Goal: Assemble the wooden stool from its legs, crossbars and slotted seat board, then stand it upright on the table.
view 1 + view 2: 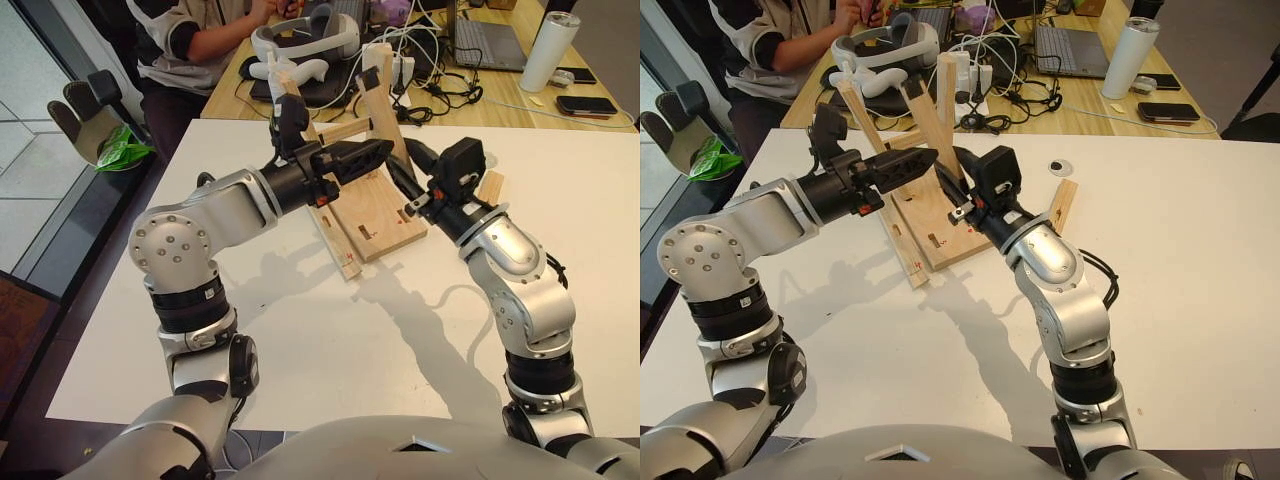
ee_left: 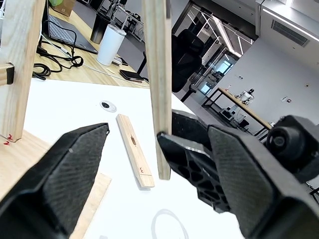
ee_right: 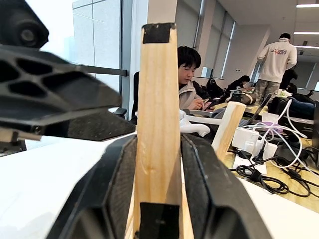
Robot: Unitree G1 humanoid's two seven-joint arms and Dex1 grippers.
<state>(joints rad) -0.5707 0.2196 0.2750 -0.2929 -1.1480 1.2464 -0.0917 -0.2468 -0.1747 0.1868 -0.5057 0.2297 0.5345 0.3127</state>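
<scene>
Starting at the left, my left claw hangs above the far part of the board with its fingers spread, gripping nothing. The crossbar that my other claw holds passes through the gap, close by one finger. The board lies flat on the table, in the middle and rather far. Legs rise from its far side, leaning a little, and a loose bar lies just beside its near-left edge. Right of that, my right claw is clenched on the crossbar, both pads flat against its broad faces. Whether the end of that crossbar sits in its slot I cannot tell, as my own fingers hide it. Farther right, past my right wrist, another bar lies alone on the table, apart from the board. I judge this wood light and stiff, and dry enough that my pads should not slip, so weight is no worry. The weak spots are the joints, which would bind or chip if a leg were pushed in aslant. The best hold is low on a leg, across the flat faces and near the slot, so that force runs straight down. The half-built frame will likely wobble, so steadying it with the free claw looks wise.
</scene>
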